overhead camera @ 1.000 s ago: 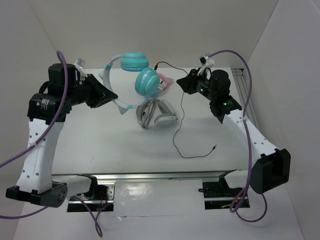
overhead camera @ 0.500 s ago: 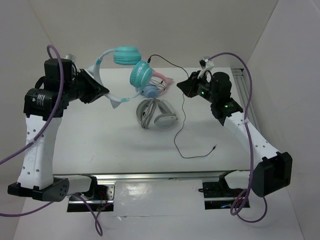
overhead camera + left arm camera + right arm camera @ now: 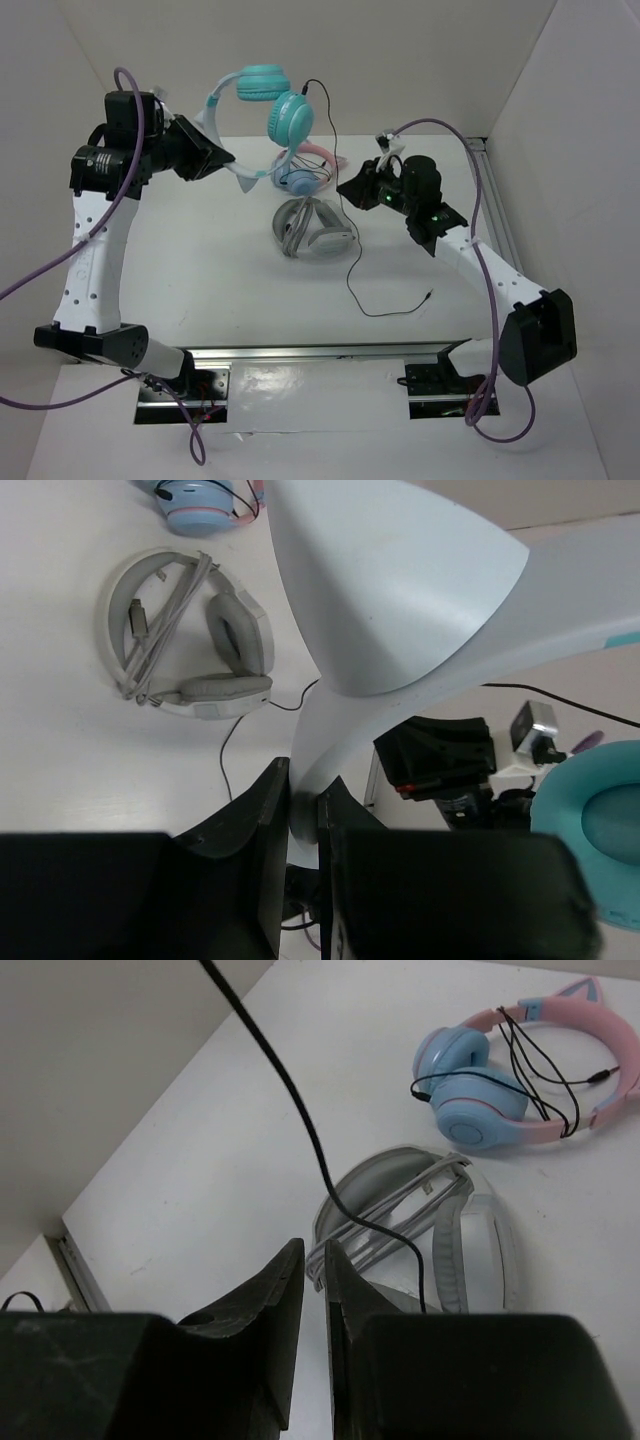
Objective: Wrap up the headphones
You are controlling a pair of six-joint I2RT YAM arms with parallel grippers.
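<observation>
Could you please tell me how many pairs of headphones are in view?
3: the teal headphones held aloft by the left gripper, the pink-banded pair on the table beyond, the grey-and-white pair mid-table. None looks hidden.

We find the headphones (image 3: 290, 117) smooth plastic, their headband white and opaque. The cable (image 3: 291, 1087) looks rubbery black; the worktop (image 3: 200, 280), matt white.

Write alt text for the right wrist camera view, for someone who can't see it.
A thin black cable runs down the view, crossing in front of grey-and-white headphones lying on the white table. The right gripper, fingers almost together, sits at the bottom; pink-banded blue headphones lie behind.
</observation>
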